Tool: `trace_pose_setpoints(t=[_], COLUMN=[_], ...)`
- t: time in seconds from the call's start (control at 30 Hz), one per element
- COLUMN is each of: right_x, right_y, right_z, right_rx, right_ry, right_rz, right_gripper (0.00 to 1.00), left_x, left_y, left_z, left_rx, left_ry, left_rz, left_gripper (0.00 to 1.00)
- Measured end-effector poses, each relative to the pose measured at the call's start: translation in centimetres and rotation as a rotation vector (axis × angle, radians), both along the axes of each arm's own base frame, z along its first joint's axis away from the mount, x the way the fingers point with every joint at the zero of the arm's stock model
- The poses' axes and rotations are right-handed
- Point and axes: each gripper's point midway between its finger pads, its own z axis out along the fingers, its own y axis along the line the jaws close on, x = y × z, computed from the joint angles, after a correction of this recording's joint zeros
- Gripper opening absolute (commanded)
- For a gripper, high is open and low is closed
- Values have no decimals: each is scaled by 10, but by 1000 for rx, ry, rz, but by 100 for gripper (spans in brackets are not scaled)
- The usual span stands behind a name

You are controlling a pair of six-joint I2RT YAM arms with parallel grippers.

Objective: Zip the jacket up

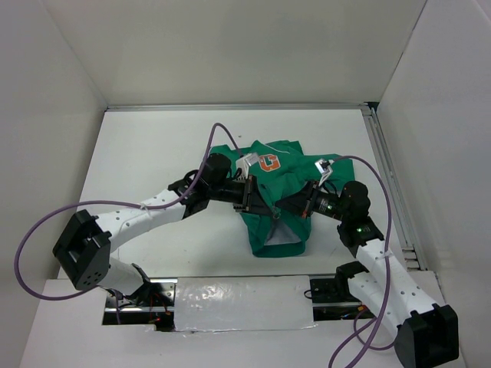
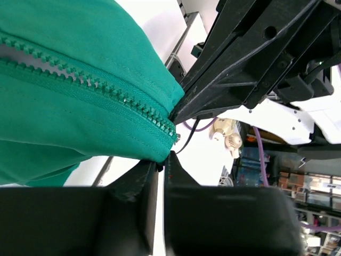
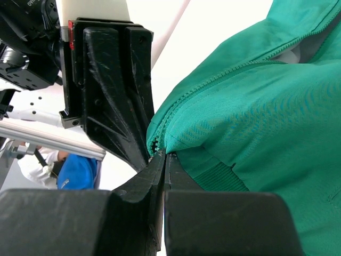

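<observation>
The green jacket (image 1: 285,175) lies bunched at the table's middle, its orange-and-white G patch (image 1: 268,162) facing up. My left gripper (image 1: 257,201) and right gripper (image 1: 290,205) meet tip to tip over its front. In the left wrist view the left gripper (image 2: 161,161) is shut on a fold of the jacket (image 2: 80,114) just below the end of the zipper teeth (image 2: 154,118). In the right wrist view the right gripper (image 3: 164,156) is shut on the jacket's edge (image 3: 250,122) beside the zipper teeth (image 3: 155,143). The zipper pull shows just below the gripper tips in the top view.
White walls enclose the table on three sides. A metal rail (image 1: 390,172) runs along the right edge. A silver taped strip (image 1: 238,303) lies at the near edge between the arm bases. Purple cables (image 1: 211,142) loop above both arms.
</observation>
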Motion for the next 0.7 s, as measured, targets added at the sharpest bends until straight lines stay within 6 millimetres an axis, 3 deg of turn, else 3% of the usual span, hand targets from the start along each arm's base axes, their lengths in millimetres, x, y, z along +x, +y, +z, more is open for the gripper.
trace_pose_setpoints(t=[0.07,0.47,0.7], right_x=[0,1,1], right_y=[0,6,10], right_z=[0,3,4], right_rx=[0,24,50], right_ry=[0,24,78], right_rz=[0,-1,-2], right_gripper=[0,0,0], left_x=[0,-2,-15], left_y=[0,5,3], left_z=[-1,-6,-11], left_rx=[-8,-8,28], left_ry=[-6,-67,-149], left_rz=[-5,26,61], left_gripper=[0,0,0])
